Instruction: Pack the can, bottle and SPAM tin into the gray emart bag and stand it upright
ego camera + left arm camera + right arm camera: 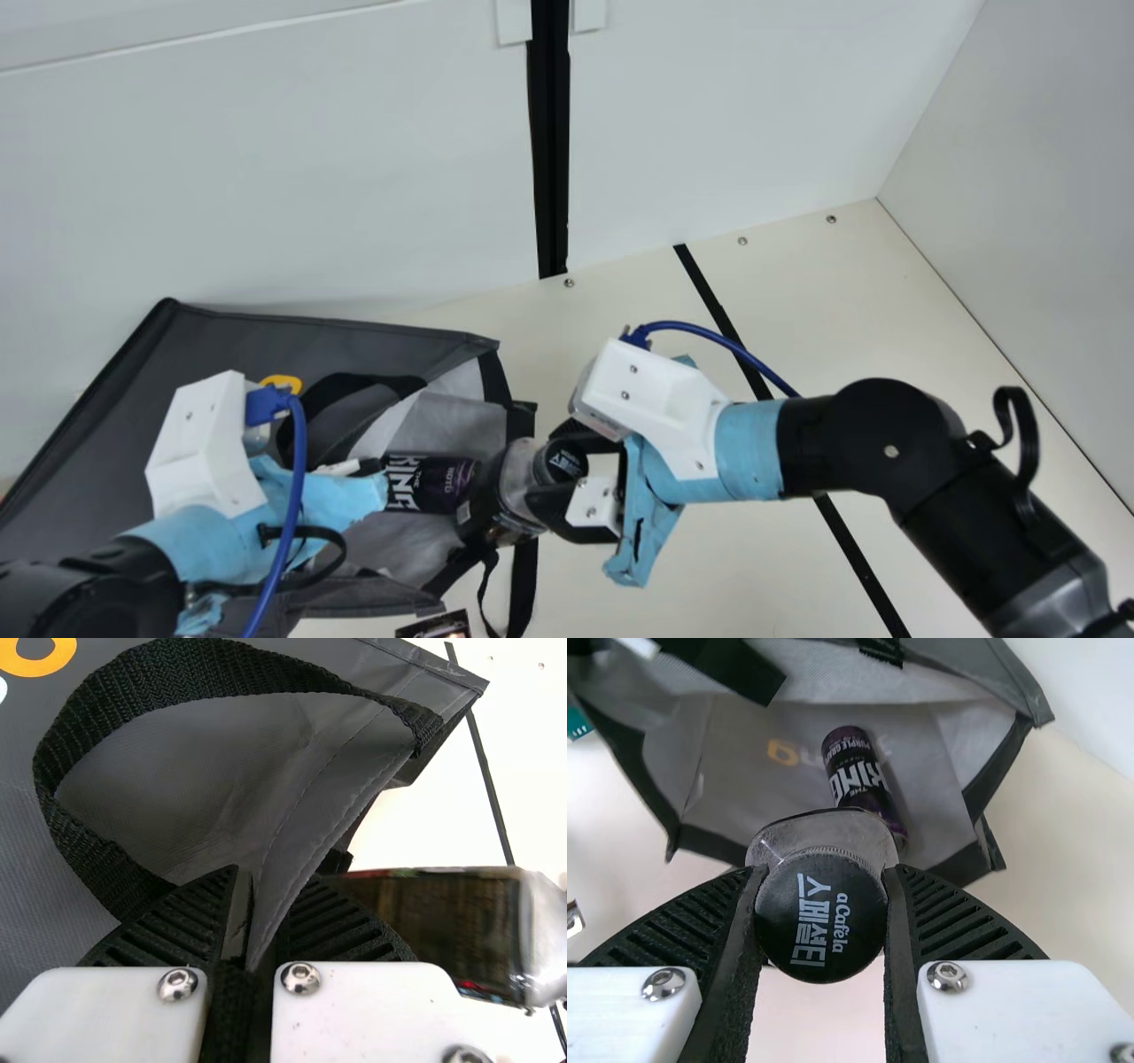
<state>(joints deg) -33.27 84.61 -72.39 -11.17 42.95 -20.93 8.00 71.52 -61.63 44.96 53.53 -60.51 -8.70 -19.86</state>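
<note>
The gray bag [354, 332] lies on its side at the left in the main view, its mouth facing right. Inside it rests the purple can [434, 483], also visible in the right wrist view [855, 771]. My right gripper [567, 483] is shut on the bottle [523, 487] at the mouth; its black cap [821, 917] sits between the fingers of my right gripper [821, 917]. My left gripper [354, 478] is at the bag's near side; in the left wrist view my left gripper [257, 912] is shut on the bag's edge, beside a black handle [71, 824].
A dark package, likely the SPAM tin [436, 626], lies at the main view's bottom edge, near a hanging black strap [523, 589]. White walls [266, 177] stand behind the table [842, 292].
</note>
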